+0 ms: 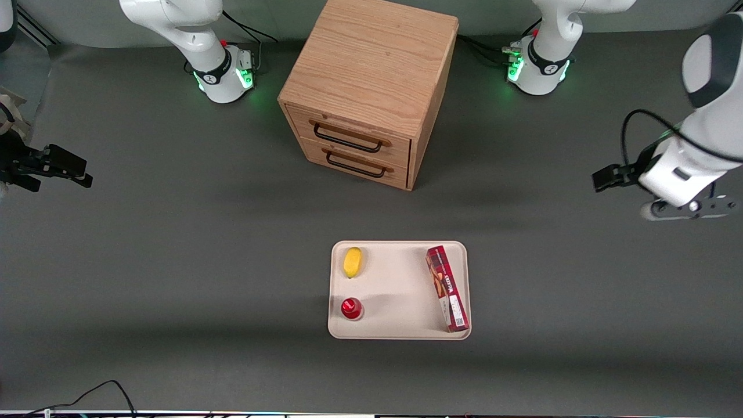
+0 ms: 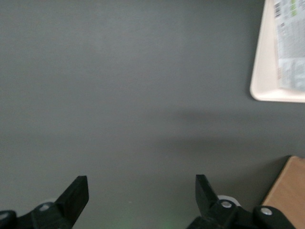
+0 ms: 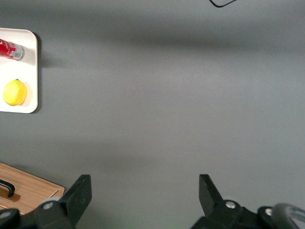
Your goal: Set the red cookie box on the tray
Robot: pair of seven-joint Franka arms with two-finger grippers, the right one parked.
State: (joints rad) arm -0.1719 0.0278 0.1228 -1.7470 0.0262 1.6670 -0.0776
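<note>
The red cookie box is shown lying flat on the cream-beige tray, along the tray's short edge toward the working arm's end of the table, with its long axis running from the edge nearer the front camera to the edge nearer the cabinet and slightly tilted against the rim. Its white label is seen at the end nearer the front camera. In the left wrist view only a pale printed strip of the box is seen inside a rounded corner of the tray. A yellow lemon and a small round red object are also carried on the tray, both at the edge toward the parked arm's end and well apart from the box; the lemon is placed farther from the front camera than the red object. A wooden two-drawer cabinet with dark handles is set farther from the front camera than the tray, apart from it. The left arm's gripper is held above bare grey table toward the working arm's end, well apart from the tray; its two black fingers are spread wide, and nothing is held between them.
</note>
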